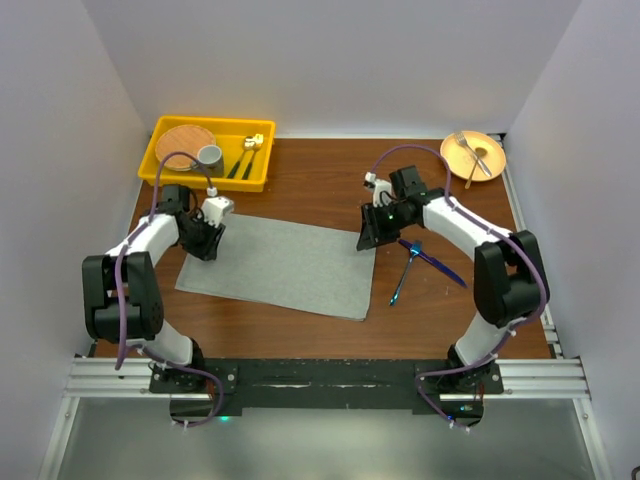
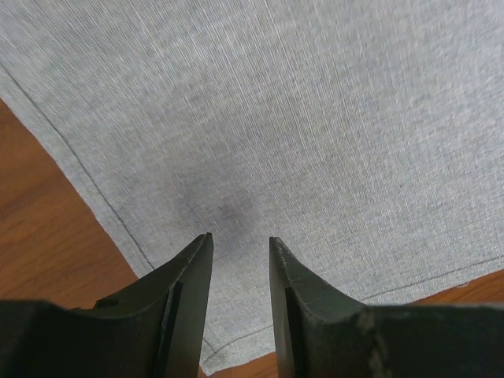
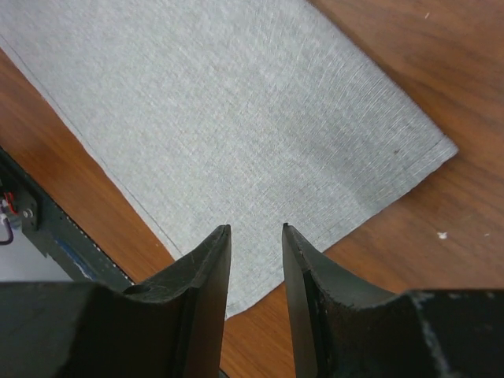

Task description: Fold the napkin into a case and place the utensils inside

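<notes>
The plain grey cloth napkin [image 1: 275, 262] lies flat and folded in half on the brown wooden table [image 1: 320, 180], with its long axis running from one pincer to the other. The left pincer [image 2: 240, 239] hangs over the left end and the right pincer [image 3: 256, 228] over a far corner, jaws parted and holding nothing. The slim blue-handled utensils [image 1: 413, 258] lie just outboard of the right pincer, nearer that arm.

Setting: robotics lab test cell. Evidence: wooden desk [image 1: 310, 180] boxed in by plain white panels [image 1: 330, 60]; left arm [image 1: 120, 290] and right arm [image 1: 505, 280] bolted to aluminium rail [image 1: 105, 375] at near edge; yellow bin [image 1: 190, 180] of tableware props.
</notes>
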